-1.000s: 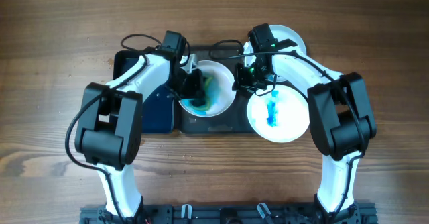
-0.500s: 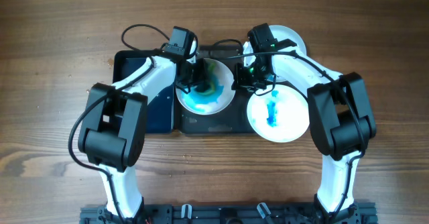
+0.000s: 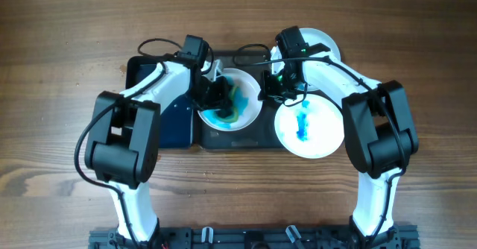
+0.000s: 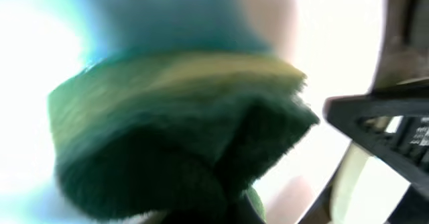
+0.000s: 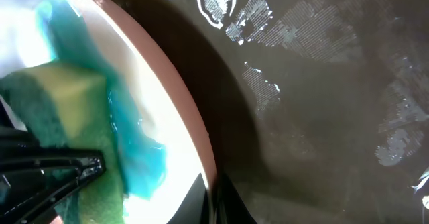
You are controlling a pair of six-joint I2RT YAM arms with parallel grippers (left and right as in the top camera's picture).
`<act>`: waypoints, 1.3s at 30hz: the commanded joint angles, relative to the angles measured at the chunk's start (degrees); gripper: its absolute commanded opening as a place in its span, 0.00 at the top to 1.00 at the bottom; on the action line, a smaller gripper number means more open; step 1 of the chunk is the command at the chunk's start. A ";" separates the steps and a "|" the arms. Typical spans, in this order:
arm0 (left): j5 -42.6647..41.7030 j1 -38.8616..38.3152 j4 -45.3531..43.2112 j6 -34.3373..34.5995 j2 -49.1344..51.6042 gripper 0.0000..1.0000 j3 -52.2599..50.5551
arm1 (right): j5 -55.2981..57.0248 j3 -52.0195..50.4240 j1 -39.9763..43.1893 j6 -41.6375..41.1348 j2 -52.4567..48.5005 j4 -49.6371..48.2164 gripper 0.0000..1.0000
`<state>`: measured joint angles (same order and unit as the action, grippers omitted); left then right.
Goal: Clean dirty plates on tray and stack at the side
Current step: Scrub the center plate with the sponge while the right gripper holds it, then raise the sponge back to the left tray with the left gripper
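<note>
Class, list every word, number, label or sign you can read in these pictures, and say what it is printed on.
No text can be read.
White print on the black finger, left wrist view: too blurred to read.
White marks on the tray: streaky patches, not writing.
On the plates: blue smears only.

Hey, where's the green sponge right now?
In the overhead view the green sponge is near the centre, held by the left gripper against the middle plate on the tray, left of the blue-streaked plate.
</note>
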<state>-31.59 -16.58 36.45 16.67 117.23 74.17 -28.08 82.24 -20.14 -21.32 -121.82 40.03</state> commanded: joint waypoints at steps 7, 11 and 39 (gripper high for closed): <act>29.00 -1.31 -10.51 12.39 1.51 0.96 -0.48 | -1.33 0.15 0.09 0.13 -0.59 -0.26 0.96; 32.81 -1.27 -3.41 12.59 1.22 0.96 4.13 | 0.31 0.15 0.09 -1.75 -0.59 -0.20 0.96; 31.43 10.05 39.43 12.11 0.96 0.96 34.91 | 66.75 0.42 -20.04 -1.16 25.57 10.16 0.96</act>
<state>-0.27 -6.37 75.77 28.49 118.41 108.03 20.49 82.21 -37.01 -22.81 -98.54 48.86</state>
